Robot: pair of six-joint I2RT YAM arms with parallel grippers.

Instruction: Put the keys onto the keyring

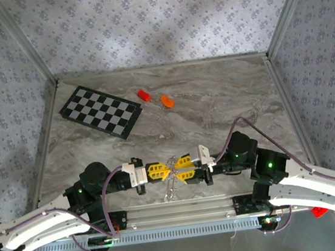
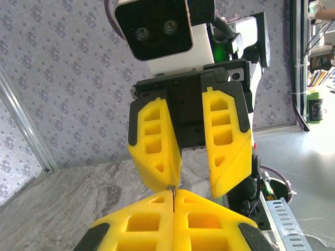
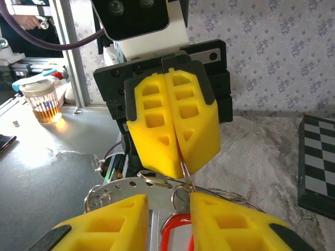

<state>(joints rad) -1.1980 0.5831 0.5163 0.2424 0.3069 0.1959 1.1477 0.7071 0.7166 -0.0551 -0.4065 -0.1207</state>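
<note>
Left gripper (image 1: pixel 164 170) is clamped right down, its yellow tips nipping a thin metal strand of the keyring (image 3: pixel 156 182). The silvery loops hang just under those tips. Nose to nose with the left gripper sits the right gripper (image 1: pixel 178 169), jaws parted with a clear gap between them. In that gap, just beneath the left gripper's tips in the right wrist view, there's the key (image 3: pixel 162 235), red head showing. Can't tell whether either pad touches it. Well beyond the left gripper, across the marble table (image 1: pixel 225 100), lie the checkered board (image 1: pixel 100 111), red brick (image 1: pixel 144 94) and orange block (image 1: pixel 167 101).
</note>
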